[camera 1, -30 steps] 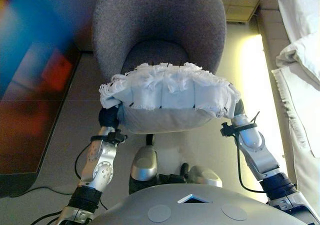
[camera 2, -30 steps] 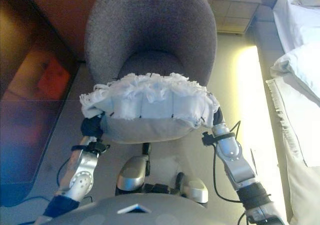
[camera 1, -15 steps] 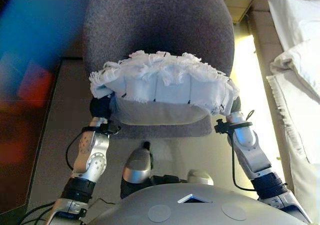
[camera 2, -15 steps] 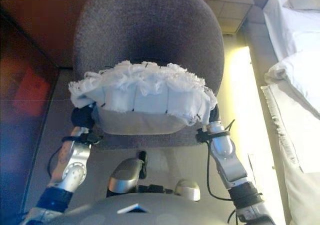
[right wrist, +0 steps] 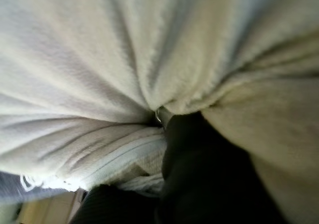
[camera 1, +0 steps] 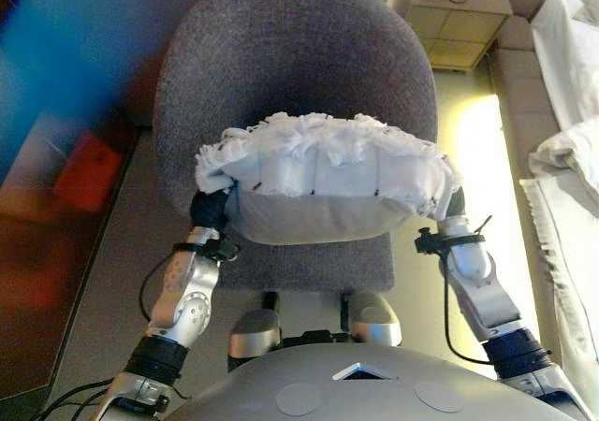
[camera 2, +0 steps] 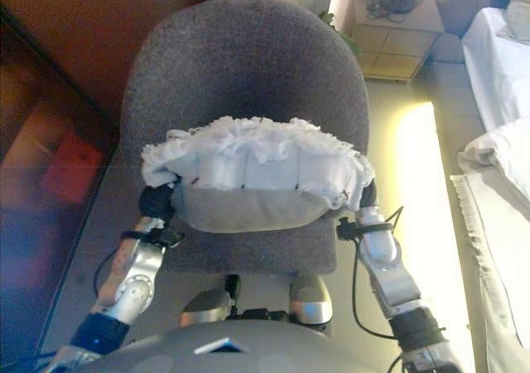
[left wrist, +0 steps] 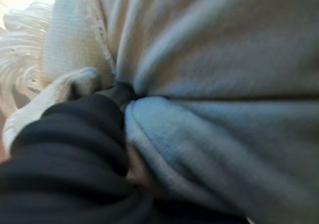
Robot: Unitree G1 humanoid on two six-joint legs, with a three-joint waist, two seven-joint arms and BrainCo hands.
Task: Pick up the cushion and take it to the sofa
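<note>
A white cushion [camera 1: 323,173] with a fringed top and a grey underside is held up between my two hands, over the seat of the grey upholstered chair [camera 1: 290,56]. My left hand [camera 1: 211,210] is dug into the cushion's left end and my right hand [camera 1: 454,206] into its right end. In the left wrist view the cloth [left wrist: 224,84] puckers round my left hand [left wrist: 75,149]. In the right wrist view the cloth [right wrist: 99,59] folds in round my right hand [right wrist: 199,164]. The fingers are mostly buried in the cloth.
A bed with white linen [camera 1: 571,150] stands on the right. A wooden cabinet [camera 1: 459,19] is at the back right behind the chair. A dark glossy panel [camera 1: 56,178] runs along the left. A strip of lit floor [camera 1: 487,131] lies between chair and bed.
The whole view has shifted as I moved up to the chair. The cushion stays held between both hands and now hangs over the seat rather than in front of it.
</note>
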